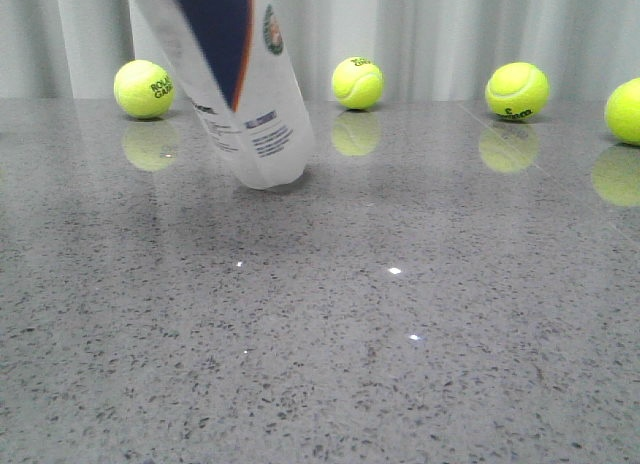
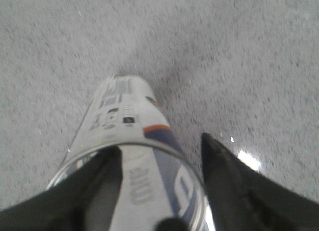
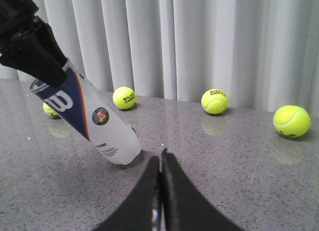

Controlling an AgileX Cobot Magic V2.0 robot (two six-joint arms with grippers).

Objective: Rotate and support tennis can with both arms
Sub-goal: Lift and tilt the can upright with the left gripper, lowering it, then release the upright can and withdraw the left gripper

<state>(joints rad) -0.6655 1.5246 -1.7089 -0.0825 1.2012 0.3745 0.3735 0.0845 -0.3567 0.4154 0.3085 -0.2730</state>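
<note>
The tennis can [image 1: 250,94] leans steeply, its closed end resting on the grey table and its upper end running out of the top of the front view. My left gripper [image 2: 160,144] is opening at the can's [image 2: 124,116] open metal rim, one finger inside the clear wall and the other outside. In the right wrist view the left gripper [image 3: 32,49] is at the top of the can [image 3: 102,129]. My right gripper [image 3: 160,154] is shut and empty, well above the table a short way from the can's base. Neither gripper shows in the front view.
Several yellow tennis balls lie along the back of the table before a white curtain: one behind the can [image 1: 144,89], one at the middle [image 1: 358,82], two toward the right [image 1: 517,91] [image 1: 628,111]. The speckled grey table [image 1: 400,334] stretches toward the front.
</note>
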